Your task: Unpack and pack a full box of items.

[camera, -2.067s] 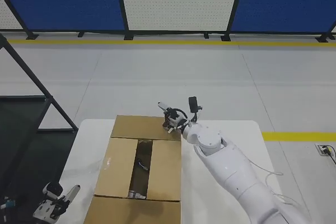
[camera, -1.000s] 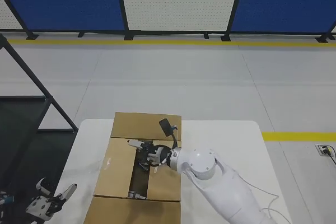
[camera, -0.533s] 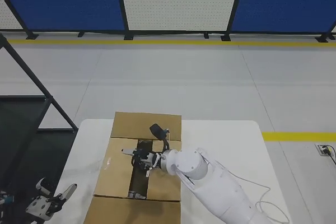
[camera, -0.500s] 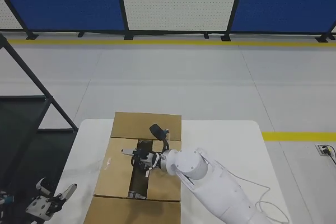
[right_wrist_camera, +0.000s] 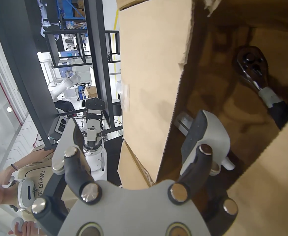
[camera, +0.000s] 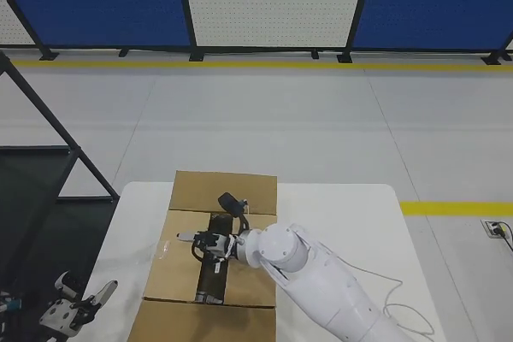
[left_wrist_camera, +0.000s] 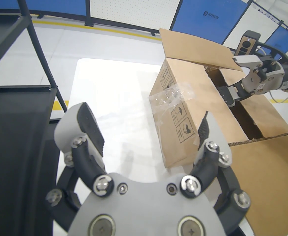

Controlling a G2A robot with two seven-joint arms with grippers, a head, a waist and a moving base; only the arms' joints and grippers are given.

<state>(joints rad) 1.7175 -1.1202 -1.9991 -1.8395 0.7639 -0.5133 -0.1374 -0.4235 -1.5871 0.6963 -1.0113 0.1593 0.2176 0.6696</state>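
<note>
Cardboard box stands with one top flap between the right gripper's spread fingers, a ratchet inside beyond them. Left gripper's fingers are released, the box just ahead.

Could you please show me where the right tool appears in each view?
Top view: right tool at the cardboard box, over its gap.
Left wrist view: tool far off, at the box's open top.
Right wrist view: tool foreground, open around a flap edge.
Shared landmark: the box.

Pale floor crossed by a yellow line; blue-and-white partitions (perhaps perforated) behind; black rack alongside.
</note>
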